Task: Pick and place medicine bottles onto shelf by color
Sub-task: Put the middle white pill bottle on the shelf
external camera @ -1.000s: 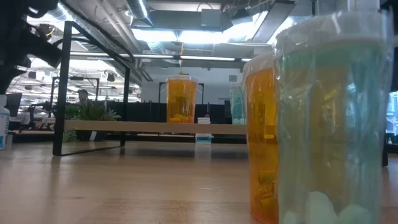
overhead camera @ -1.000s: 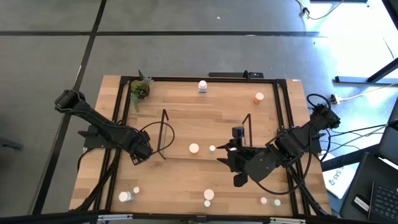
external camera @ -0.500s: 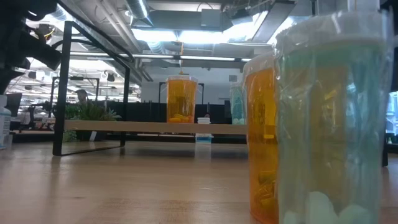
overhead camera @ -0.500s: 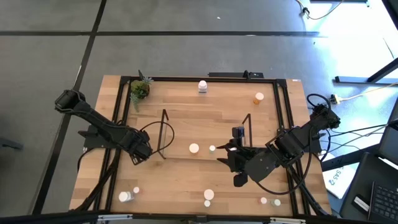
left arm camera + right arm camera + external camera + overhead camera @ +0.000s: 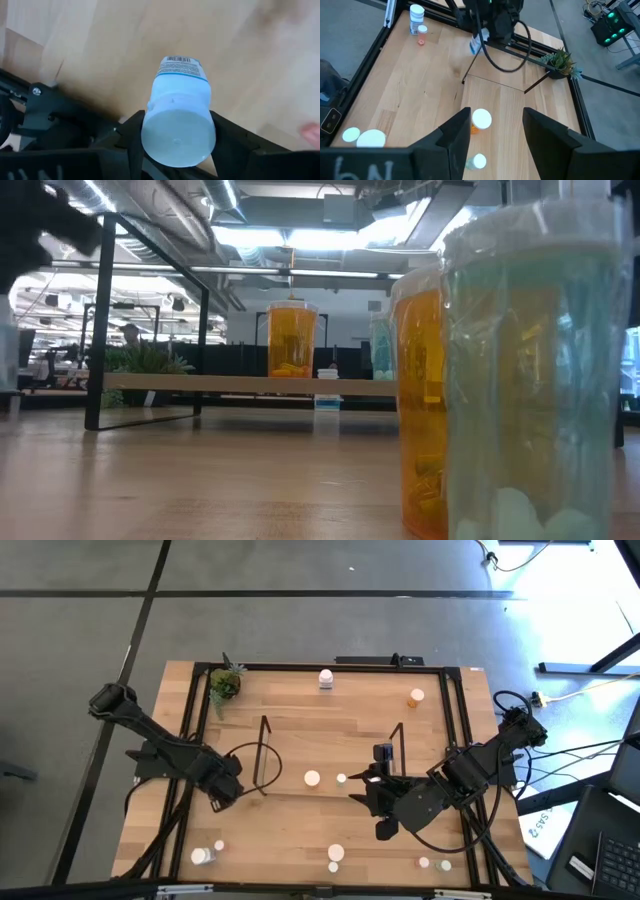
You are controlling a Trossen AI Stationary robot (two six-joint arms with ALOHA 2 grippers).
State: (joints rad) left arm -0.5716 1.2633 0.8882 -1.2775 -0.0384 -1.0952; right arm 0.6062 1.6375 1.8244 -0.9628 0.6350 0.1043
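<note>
My left gripper [image 5: 176,150] gripped a white medicine bottle [image 5: 178,120] near its cap, one finger on each side, the bottle lifted clear of the table [image 5: 300,830] just beside the left end frame of the shelf [image 5: 262,755]. My right gripper [image 5: 492,132] hovered with fingers apart and nothing between them above the shelf's right end, over an orange bottle [image 5: 480,121] standing there.

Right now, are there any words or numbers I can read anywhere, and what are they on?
"(barcode only)": label of the white bottle held in the left claw; no readable words.
Paper sheet beside the table: dark print, too small to read.
Nothing else shows readable text.
</note>
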